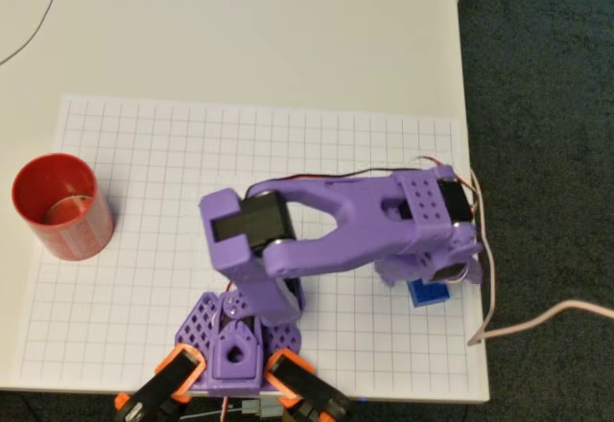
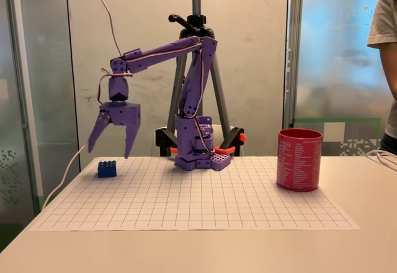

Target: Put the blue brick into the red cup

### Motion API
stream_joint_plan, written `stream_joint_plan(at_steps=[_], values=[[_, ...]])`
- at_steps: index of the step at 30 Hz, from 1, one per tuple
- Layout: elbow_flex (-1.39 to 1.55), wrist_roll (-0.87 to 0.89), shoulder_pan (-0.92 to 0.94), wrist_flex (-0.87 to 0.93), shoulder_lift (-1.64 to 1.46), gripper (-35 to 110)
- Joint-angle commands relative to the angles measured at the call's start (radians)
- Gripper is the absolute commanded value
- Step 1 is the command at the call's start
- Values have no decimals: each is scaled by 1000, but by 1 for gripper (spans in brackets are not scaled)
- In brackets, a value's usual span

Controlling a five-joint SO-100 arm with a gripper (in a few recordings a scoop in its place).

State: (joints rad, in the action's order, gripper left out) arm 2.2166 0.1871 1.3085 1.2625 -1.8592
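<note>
End effector open, hanging above blue brick at left of fixed view, near grid sheet edge. Overhead: brick half hidden under arm. Red cup far right, open counter between.

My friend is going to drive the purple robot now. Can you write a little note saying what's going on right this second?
Gripper: open and holding nothing, hanging above the blue brick.
Blue brick: on the grid sheet, at the left in the fixed view, not yet picked up.
Red cup: upright at the far right of the sheet in the fixed view, nothing visible inside from overhead.
Done: arm lined up over the brick.
Left: lower, grab the brick, carry it across, drop it in the cup.
</note>
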Motion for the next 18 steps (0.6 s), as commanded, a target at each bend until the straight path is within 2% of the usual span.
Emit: stream_joint_plan(at_steps=[1, 18], values=[[-67, -9, 21, 14, 18, 53], [-74, -17, -11, -23, 153, 53]])
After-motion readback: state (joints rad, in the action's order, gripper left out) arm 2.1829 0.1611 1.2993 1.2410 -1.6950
